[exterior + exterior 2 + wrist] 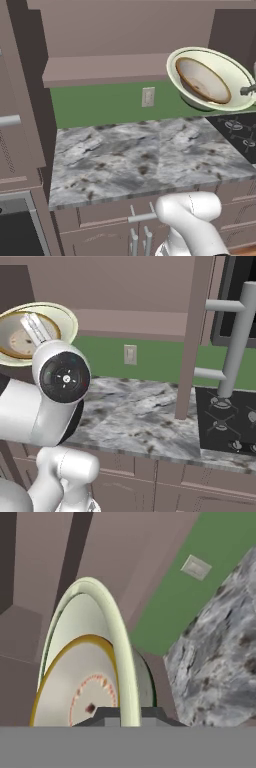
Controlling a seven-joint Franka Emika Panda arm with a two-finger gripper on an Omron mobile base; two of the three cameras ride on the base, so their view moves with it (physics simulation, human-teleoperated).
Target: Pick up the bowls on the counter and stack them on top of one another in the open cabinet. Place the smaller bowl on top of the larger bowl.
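Left base view: larger bowl (220, 62) is up in the air, steeply tilted, mouth facing the camera, in front of the open cabinet (107, 67) at its right end, above the counter (145, 155) edge by the stovetop (240, 132). Smaller bowl (202, 80) sits nested inside it. A dark bit of the gripper (248, 90) touches the big bowl's right rim (fingers themselves too small to read).

Right base view: both bowls at upper left, smaller bowl (25, 338) inside larger bowl (67, 318), partly behind the arm's dark-faced joint. Counter (135, 416) bare below; outlet (130, 354) on the green wall.

Hand view: gripper (127, 714) pinched nearly closed on the larger bowl's (120, 647) rim, seen edge-on. Smaller bowl (75, 682) lies against its inside. Counter (225, 662) at right.
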